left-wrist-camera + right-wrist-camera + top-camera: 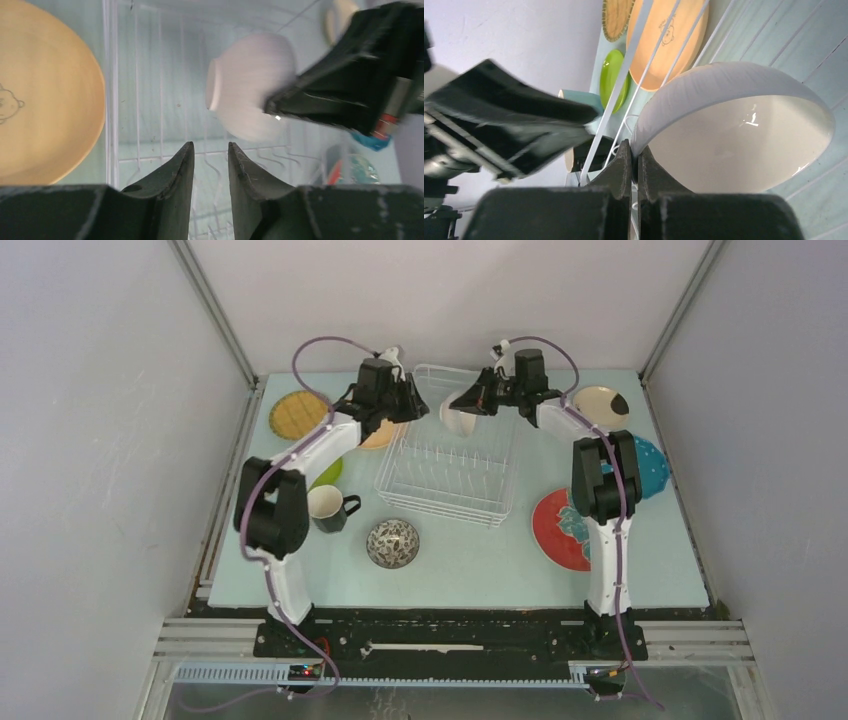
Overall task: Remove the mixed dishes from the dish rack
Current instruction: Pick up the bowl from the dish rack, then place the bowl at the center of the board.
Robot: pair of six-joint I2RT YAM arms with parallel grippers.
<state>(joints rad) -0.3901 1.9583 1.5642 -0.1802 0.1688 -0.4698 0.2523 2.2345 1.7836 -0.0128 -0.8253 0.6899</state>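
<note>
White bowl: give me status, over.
Right jaws shut on white bowl rim. Left jaws open, empty. Bowl above dish rack; rack wire beside the grip.

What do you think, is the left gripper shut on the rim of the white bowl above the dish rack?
No, it is the right gripper that is shut on the rim of the white bowl above the dish rack; the right wrist view shows it.

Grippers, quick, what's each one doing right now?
Left gripper: open, holding nothing.
Right gripper: closed on the rim of the white bowl.
</note>
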